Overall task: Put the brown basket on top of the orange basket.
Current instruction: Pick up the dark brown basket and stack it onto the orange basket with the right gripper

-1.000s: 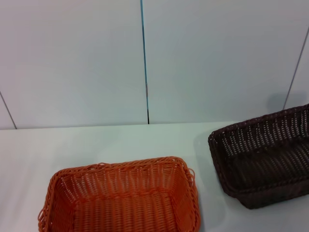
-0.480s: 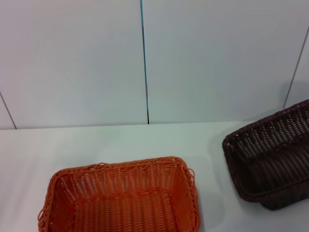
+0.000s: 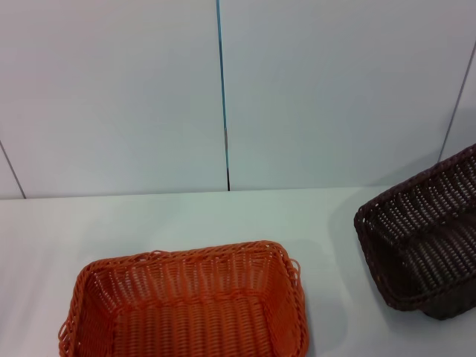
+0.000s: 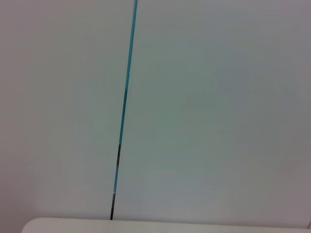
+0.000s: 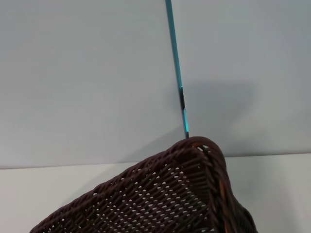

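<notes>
head view: the orange basket [image 3: 186,305] sat on the white worktop [image 3: 186,216] at the near left. the brown basket [image 3: 424,238] was at the far right, tilted, partly out of view and well apart from the orange one. no gripper showed, so i cannot tell their state.

left wrist view: only the wall [image 4: 204,107] and worktop edge.

right wrist view: the brown basket's rim [image 5: 194,150] was close up against the wall.

At seven o'clock the orange basket [image 3: 186,305] glows bright orange in open weave. At three o'clock the brown basket [image 3: 424,245] is dark chocolate wicker. The table [image 3: 149,223] is white; a teal seam [image 3: 222,89] stripes the pale grey wall [image 3: 111,97].
</notes>
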`<state>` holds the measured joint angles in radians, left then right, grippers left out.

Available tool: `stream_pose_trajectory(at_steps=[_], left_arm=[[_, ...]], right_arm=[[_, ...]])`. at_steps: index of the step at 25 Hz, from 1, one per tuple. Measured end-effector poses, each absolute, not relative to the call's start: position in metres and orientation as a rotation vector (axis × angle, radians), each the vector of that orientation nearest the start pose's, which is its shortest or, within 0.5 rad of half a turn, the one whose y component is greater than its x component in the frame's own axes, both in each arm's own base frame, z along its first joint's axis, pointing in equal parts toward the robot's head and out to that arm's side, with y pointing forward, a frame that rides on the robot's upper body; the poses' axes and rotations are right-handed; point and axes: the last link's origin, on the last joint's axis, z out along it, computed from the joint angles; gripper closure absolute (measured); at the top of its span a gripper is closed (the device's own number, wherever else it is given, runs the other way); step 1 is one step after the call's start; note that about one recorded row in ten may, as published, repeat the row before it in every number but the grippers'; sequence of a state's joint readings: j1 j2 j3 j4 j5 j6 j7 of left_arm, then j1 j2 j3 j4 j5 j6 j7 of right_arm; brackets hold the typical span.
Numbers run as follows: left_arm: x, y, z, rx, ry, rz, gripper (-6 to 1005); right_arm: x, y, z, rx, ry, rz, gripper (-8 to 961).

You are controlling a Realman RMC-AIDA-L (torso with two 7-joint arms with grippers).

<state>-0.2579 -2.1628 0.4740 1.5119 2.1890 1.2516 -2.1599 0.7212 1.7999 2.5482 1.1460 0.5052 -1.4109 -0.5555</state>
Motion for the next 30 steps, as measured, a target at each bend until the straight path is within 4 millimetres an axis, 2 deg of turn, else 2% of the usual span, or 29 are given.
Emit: stream_pose_trajectory(at_steps=[10,17,26,30], left_arm=[[-0.322,0.302,0.189,-1.709,-1.057,-0.434,282],[-0.325,0.299,0.191,-1.693,-1.065,-0.432,283],[-0.336,0.293,0.195,-1.658,-1.093,-0.441,283],[-0.34,0.29,0.196,-1.661,-1.097,-0.437,328]], right_arm=[[0.244,0.411,0.25,1.684,2.446,1.437,766],[0.222,0.404,0.264,1.714,2.536,1.437,765],[0.199,0.401,0.268,1.763,2.657,1.401,765],[0.187,0.402,0.262,1.787,2.761,1.331,765]])
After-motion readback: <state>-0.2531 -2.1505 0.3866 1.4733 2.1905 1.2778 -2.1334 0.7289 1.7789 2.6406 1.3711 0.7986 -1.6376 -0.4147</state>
